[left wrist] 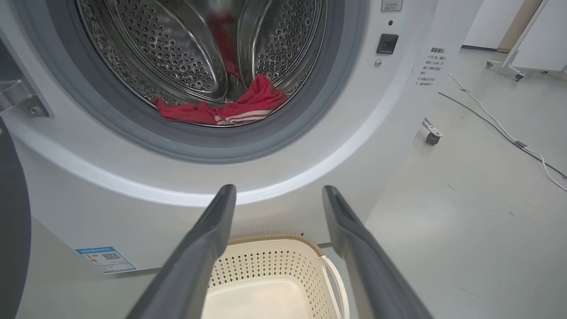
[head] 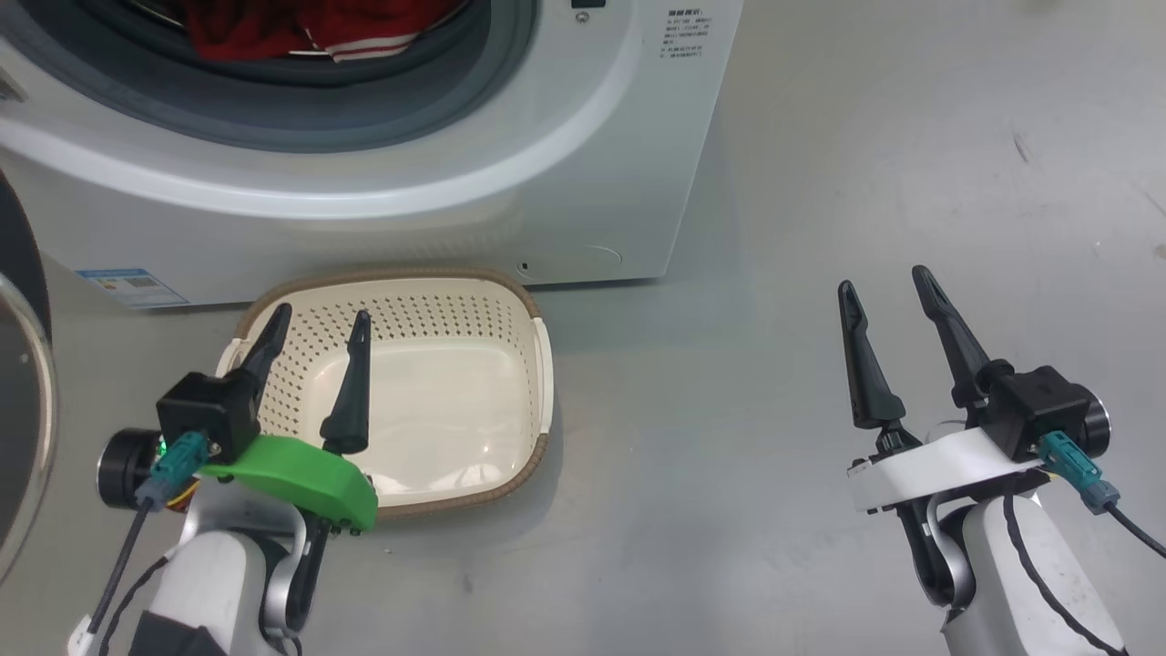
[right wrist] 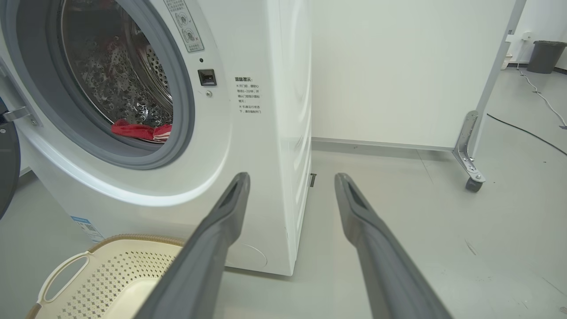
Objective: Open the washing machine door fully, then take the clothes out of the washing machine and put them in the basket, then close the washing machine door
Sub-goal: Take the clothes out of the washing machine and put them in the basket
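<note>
Green-collared left pincer (head: pixel 322 313), white-collared right pincer (head: pixel 884 280)

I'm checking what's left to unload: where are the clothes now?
In the left wrist view the clothes lie at the bottom of the washing machine, just behind the open porthole's grey seal, above the basket on the floor.

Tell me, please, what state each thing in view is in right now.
washing machine door, swung open to the left.
washing machine, standing open.
clothes, lying inside the drum near its front lip.
basket, upright on the floor, empty.
left gripper, open, empty, above the basket.
right gripper, open, empty, above the floor.
</note>
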